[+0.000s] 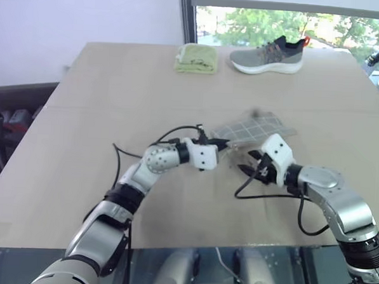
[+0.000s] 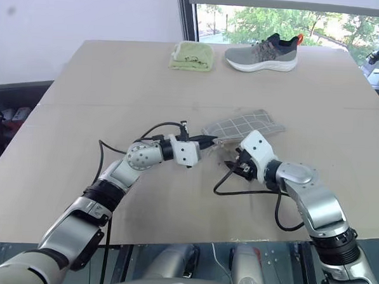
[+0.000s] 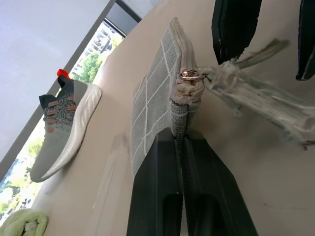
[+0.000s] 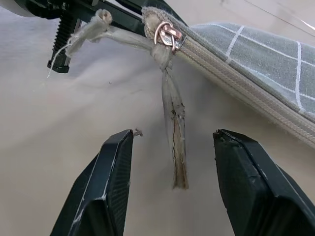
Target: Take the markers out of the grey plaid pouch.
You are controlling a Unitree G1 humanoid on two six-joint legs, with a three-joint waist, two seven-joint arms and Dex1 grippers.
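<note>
Indoor test room, likely a lab or office. A plain tan bench [image 1: 111, 176] is set against a bare pale wall [image 1: 81, 15], with a large window [image 1: 297, 23] at the far right giving onto trees. Unrelated props are laid at the far edge: a grey sneaker [image 1: 268, 56] and a folded green cloth [image 1: 196, 58].

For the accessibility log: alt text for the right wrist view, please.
The right gripper, fingers open, hangs over the tan table with the pouch's frayed cord pull dangling between its fingers. Beyond it, the zipper ring sits at the closed end of the pouch, which the left gripper holds at that corner.
</note>
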